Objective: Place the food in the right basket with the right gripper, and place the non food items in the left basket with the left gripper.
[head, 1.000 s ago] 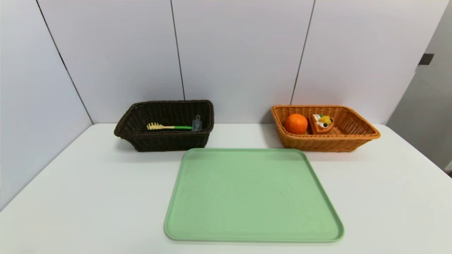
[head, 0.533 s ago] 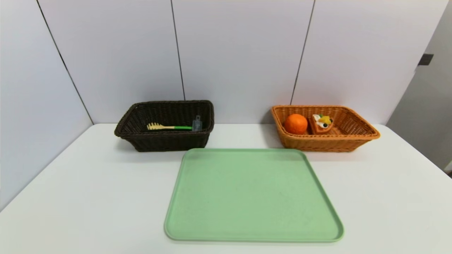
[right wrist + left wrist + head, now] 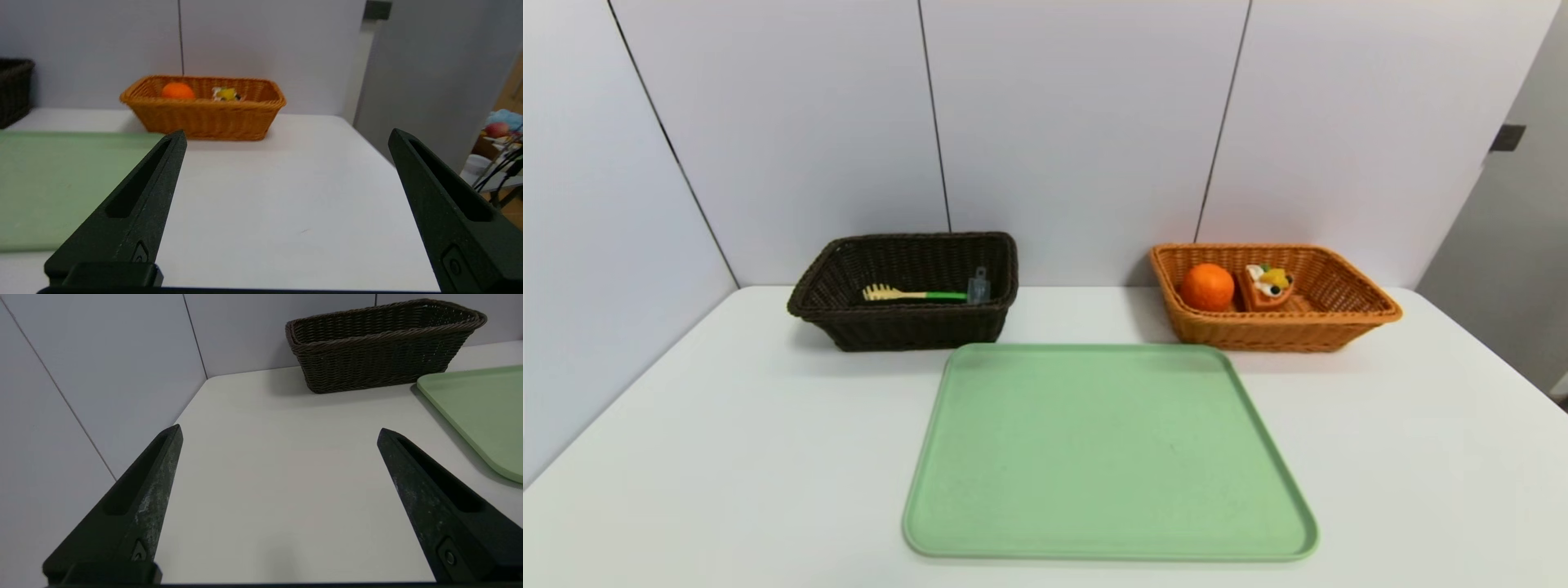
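Two foods, orange [image 3: 1207, 287] and waffle [image 3: 1267, 287], in right basket [image 3: 1282, 317]; fork [image 3: 894, 292] and clear item [image 3: 978, 286] in left basket [image 3: 915, 328]; left pincer [image 3: 280, 432], right pincer [image 3: 287, 132] spread over table [image 3: 768, 457]; sorting looks complete.

No readable text, label, brand, number or sign in head view or either wrist view. Dark basket [image 3: 915, 327], orange basket [image 3: 1282, 331], both beyond the open jaws: no lettering made out. Green tray [image 3: 1107, 449], inward of each pair of jaws: same. Small dark plate [image 3: 1507, 137] at the wall's edge, beyond the right jaws: no characters legible.
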